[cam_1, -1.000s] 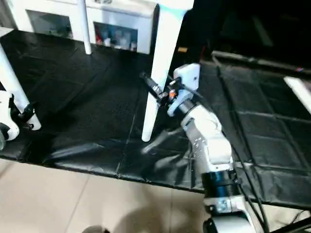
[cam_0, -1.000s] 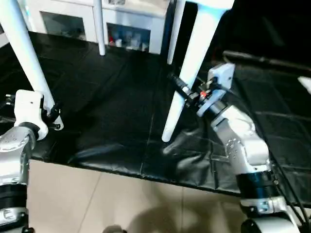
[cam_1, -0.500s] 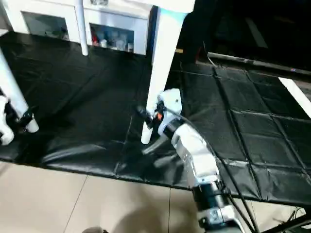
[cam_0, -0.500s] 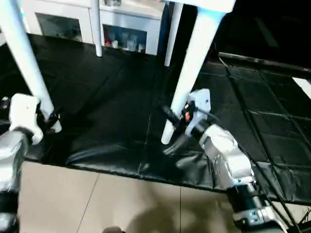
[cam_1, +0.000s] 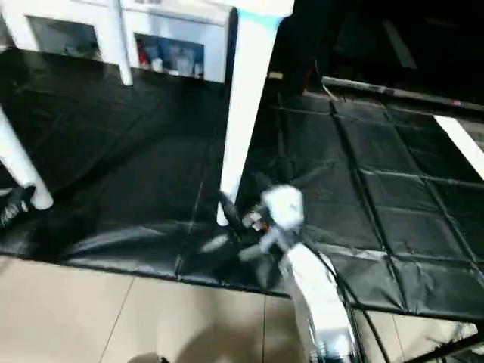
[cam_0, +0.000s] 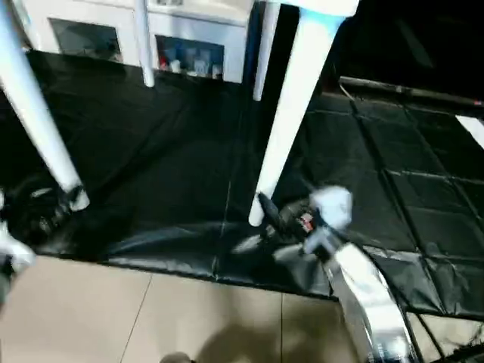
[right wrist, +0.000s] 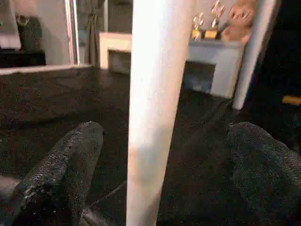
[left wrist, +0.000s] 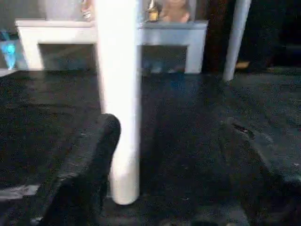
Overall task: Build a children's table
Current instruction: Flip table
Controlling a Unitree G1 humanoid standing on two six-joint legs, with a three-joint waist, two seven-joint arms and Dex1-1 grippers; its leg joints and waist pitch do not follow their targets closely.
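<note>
While the children's table (cam_0: 318,6) stands upright on the black mat (cam_0: 166,159), its top reaches past the upper edge of the head views and four white legs come down to the mat
Near right leg (cam_0: 283,121): long axis close to vertical, leaning slightly, foot on the mat
Right gripper (cam_0: 266,212): low, just beside that foot; its wrist view shows the leg (right wrist: 157,108) rising between the two black fingers (right wrist: 61,174) with a gap on both sides, so the jaws are spread and grasp nothing
Near left leg (cam_0: 38,121): upright too, foot near the mat's front edge
Left gripper (left wrist: 167,169): released, one finger (left wrist: 87,165) close against the leg (left wrist: 117,94), the other well apart
Nearer arm: each gripper is at its own leg; judging by the wrist view, the right is the better centred
Background: white cabinet (cam_0: 189,38) behind the mat
</note>
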